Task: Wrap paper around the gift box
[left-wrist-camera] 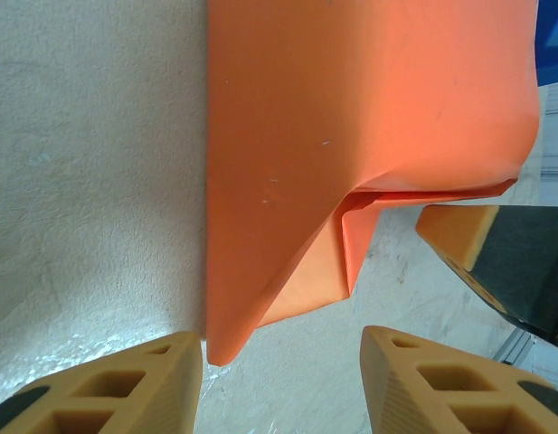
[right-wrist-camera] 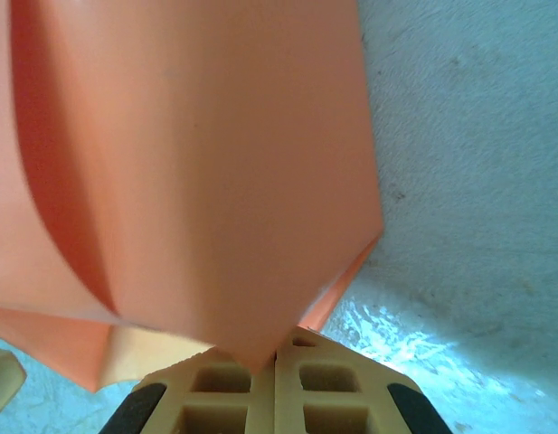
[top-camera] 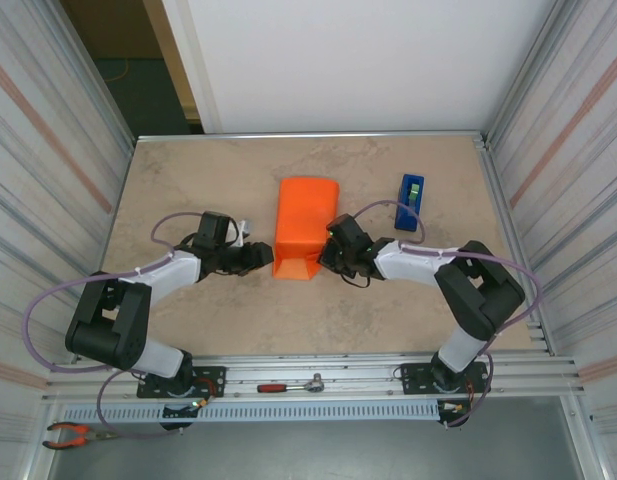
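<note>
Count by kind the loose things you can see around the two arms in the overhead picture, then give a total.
paper: 1
tape dispenser: 1
hand tools: 2, the red-handled tool and the pliers
Total: 4

My table (top-camera: 178, 180): beige mottled top, evenly lit. Ribbed metal wall on my left (top-camera: 43, 150), same on my right (top-camera: 573, 110). White panel (top-camera: 358, 60) at the back. Dark opening (top-camera: 138, 85) in the far left corner, wood frame (top-camera: 173, 50) beside it. Aluminium rail (top-camera: 318, 365) along my near edge.
</note>
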